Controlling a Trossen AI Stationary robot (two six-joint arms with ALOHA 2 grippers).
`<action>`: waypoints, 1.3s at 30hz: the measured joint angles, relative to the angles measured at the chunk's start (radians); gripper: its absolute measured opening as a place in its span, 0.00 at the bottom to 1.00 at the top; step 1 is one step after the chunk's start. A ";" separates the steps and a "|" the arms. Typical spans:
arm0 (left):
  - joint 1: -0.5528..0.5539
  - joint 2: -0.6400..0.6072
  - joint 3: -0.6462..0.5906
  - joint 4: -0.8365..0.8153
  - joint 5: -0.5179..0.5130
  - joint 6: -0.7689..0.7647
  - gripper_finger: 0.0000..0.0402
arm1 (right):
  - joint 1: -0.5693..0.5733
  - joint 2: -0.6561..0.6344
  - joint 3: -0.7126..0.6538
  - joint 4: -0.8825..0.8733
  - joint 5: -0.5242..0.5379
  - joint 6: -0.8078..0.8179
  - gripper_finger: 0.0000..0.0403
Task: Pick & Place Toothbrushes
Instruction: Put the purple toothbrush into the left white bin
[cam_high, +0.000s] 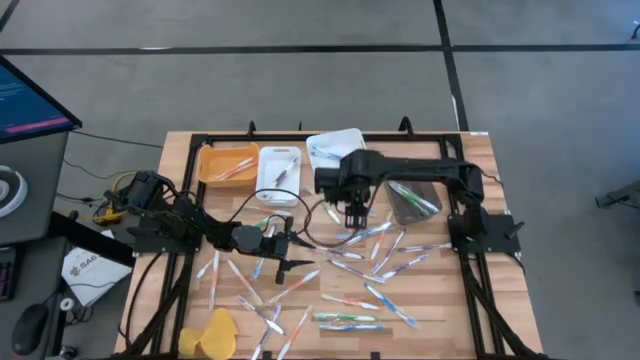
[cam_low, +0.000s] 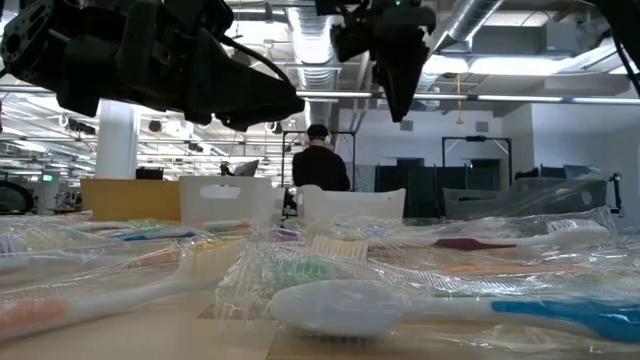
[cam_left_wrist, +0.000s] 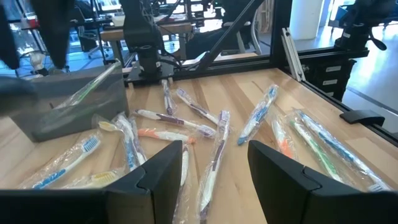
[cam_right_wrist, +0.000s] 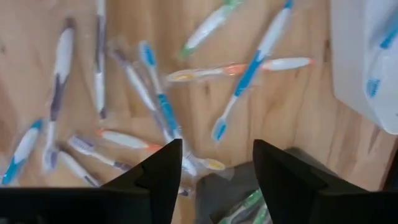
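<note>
- Around the white bin (cam_high: 278, 170) at the back of the wooden table (cam_high: 480, 160), that's how I'll place everything: an orange bin (cam_high: 226, 160) sits right beside it on the left-arm side, and a second white bin (cam_high: 330, 145) on the other side, a bit tilted.
- toothbrushes (cam_high: 345, 320), wrapped in clear plastic, are scattered all over the boards in front of the white bin, blue, green, orange and purple handles; a few lie inside the bins too.
- right gripper (cam_high: 355, 218) hangs above the table just in front of the white bin, toward the grey bin (cam_high: 412, 200). Fingers spread apart, nothing between them, brushes lying on the wood underneath in its wrist view.
- left gripper (cam_high: 288, 249) is lower and farther in front of the white bin, over the scattered brushes. Fingers parted as well, not gripping anything.
- yellow lump (cam_high: 212, 335) sits at the front edge, well away from the white bin.
- Low view shows a person (cam_low: 320, 160) standing in the room behind the bins.
</note>
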 joint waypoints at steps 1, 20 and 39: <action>0.000 0.000 0.000 -0.001 0.000 0.000 0.44 | 0.013 0.000 0.000 -0.010 0.000 -0.005 0.45; -0.002 0.000 0.000 -0.013 0.000 -0.004 0.44 | 0.107 -0.078 -0.047 -0.011 -0.034 -0.046 0.34; 0.009 0.000 0.000 -0.019 0.000 -0.003 0.44 | 0.195 -0.657 -0.906 0.659 -0.050 0.138 0.34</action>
